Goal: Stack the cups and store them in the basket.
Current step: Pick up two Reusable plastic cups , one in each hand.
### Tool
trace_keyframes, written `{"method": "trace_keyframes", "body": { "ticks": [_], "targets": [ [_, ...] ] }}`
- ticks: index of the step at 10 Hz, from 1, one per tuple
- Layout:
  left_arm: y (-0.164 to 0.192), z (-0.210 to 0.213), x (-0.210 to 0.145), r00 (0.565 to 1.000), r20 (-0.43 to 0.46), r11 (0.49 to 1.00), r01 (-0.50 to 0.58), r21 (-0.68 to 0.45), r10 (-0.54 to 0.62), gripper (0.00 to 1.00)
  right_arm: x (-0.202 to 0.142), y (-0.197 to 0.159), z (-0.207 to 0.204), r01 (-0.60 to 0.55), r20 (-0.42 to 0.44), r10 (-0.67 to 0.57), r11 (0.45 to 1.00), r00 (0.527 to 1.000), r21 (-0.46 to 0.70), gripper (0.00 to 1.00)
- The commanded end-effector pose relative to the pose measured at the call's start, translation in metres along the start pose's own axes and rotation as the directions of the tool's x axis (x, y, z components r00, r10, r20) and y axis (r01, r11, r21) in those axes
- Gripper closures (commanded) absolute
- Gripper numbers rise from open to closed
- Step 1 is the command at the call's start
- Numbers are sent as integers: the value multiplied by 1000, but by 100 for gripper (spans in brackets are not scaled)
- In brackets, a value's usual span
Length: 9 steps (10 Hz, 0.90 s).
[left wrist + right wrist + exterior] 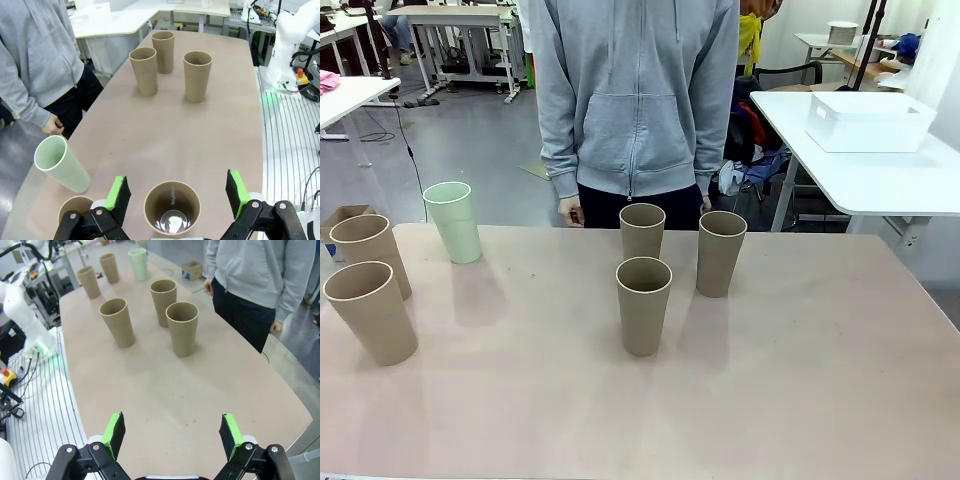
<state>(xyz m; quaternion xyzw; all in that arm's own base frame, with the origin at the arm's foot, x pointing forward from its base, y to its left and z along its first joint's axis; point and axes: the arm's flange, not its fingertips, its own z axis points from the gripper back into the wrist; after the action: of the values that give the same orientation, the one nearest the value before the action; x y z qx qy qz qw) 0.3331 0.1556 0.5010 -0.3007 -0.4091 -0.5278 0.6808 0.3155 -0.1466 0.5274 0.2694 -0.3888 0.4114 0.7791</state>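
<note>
Left pincer (pixel 177 192) and right pincer (pixel 172 432) both gape empty; dropping off-centre, the left could clip the brown cup (pixel 165 200) beneath and topple it.

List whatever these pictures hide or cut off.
Front view: base of the far middle cup, hidden behind the nearer cup.
Front view: inside of the basket, hidden by its own wall.
Left wrist view: most of the corner cup, covered by a finger of the left gripper and cut by the bottom edge.
</note>
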Motion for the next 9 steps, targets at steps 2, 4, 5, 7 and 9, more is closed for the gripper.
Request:
{"method": "trace_keyframes", "body": {
  "ticks": [2, 4, 5, 7, 9],
  "targets": [
    [3, 2, 1, 1000, 25, 1000, 19, -1, -19, 0, 3, -2, 1, -22, 22, 22, 1000, 1000, 1, 0],
    [3, 2, 1, 1000, 25, 1000, 19, -1, -19, 0, 3, -2, 1, -22, 22, 22, 1000, 1000, 1, 0],
    [0, 0, 0, 1000, 0, 1000, 0, 0, 0, 0, 0, 0, 0, 0, 0, 0, 1000, 1000, 0, 0],
    [47, 12, 3, 1000, 16, 1000, 21, -19, -21, 0, 45, -45, -51, -40, -23, 42, 995, 999, 88, 0],
    [80, 31, -22, 998, 56, 999, 3, -40, -1, 0, 55, -63, -97, -70, -19, 76, 975, 997, 210, 0]
  ]
}}
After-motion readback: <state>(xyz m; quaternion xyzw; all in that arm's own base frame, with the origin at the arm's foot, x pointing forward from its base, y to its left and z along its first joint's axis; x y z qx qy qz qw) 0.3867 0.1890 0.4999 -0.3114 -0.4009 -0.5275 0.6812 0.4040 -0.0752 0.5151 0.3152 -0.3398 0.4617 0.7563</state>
